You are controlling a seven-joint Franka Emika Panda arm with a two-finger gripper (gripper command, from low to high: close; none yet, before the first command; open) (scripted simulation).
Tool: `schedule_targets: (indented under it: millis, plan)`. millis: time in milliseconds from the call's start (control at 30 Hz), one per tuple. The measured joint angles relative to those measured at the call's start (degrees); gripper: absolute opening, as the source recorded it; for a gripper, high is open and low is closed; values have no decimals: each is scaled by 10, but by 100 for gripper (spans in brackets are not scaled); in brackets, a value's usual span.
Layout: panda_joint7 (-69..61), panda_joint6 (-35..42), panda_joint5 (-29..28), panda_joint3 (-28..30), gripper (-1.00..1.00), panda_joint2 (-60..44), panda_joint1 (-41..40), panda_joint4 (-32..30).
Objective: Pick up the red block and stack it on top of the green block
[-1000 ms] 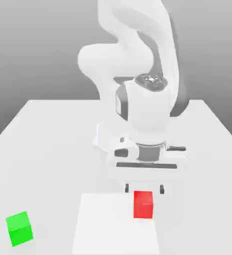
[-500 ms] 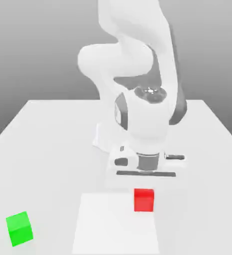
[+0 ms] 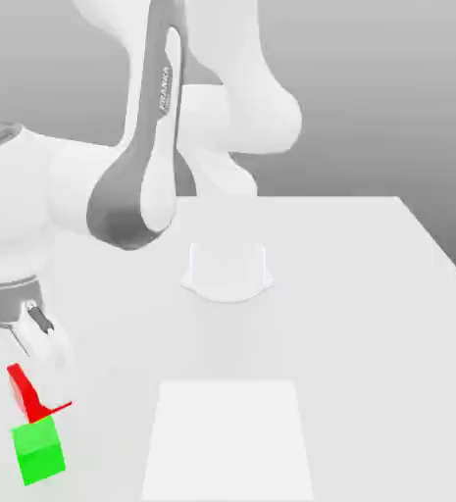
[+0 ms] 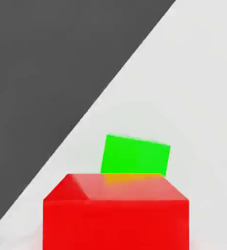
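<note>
Evidently, the red block (image 3: pixel 27 394) sits (tilted, it seems) below the end effector (image 3: pixel 43 368).

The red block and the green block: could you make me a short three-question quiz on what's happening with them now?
1. True or false: the red block is on the white square.
2. Which block is nearer the robot's hand: (a) the red block or (b) the green block?
3. Fill in the blank: in the hand view, the ____ block partly hides the other one.

Key: 1. False; 2. a; 3. red
</note>
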State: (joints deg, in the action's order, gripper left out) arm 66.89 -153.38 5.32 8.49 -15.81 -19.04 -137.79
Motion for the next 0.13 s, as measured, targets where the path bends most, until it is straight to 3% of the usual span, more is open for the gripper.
schedule_targets:
  millis: [33,133]
  plan:
    - [-4,-16,6,-4,100,-18,-4,2]
    - [-4,-16,6,-4,100,-18,-4,2]
